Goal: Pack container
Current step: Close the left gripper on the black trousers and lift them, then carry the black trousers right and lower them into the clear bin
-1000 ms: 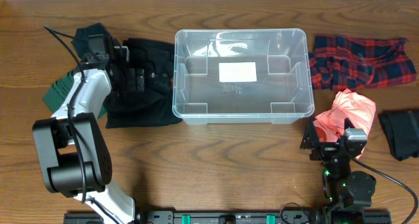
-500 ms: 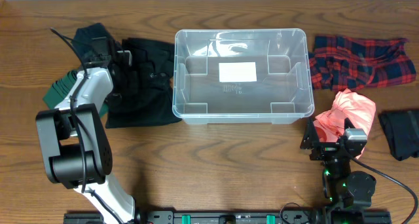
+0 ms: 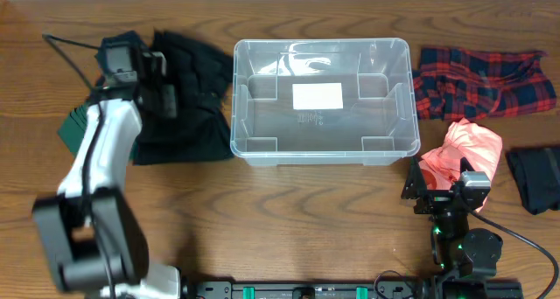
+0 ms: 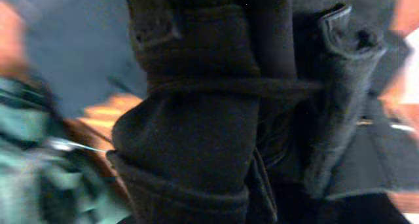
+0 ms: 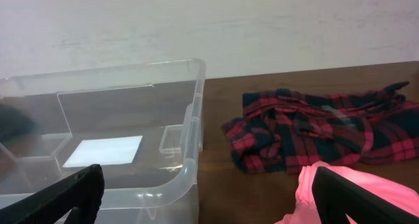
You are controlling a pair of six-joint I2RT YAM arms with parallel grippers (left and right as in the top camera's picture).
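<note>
open-topped container (image 3: 262, 152), black garment (image 3: 191, 115) beside left wall

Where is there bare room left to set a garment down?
Inside the container, and the bare table in front of it. Crowded: black garment and green cloth at its left; plaid cloth and pink cloth at its right.

Overhead straight down; left wrist tight on black cloth (image 4: 196, 119); right wrist low, container (image 5: 186, 178) shared overhead.

Wooden table (image 3: 289, 220). Black garment (image 3: 188, 115) crumpled at left, green cloth (image 3: 74, 124) touching its far-left side. Red plaid cloth (image 3: 481, 80) right rear; pink cloth (image 3: 472, 150) nearer; dark cloth (image 3: 535, 178) at right edge.
</note>
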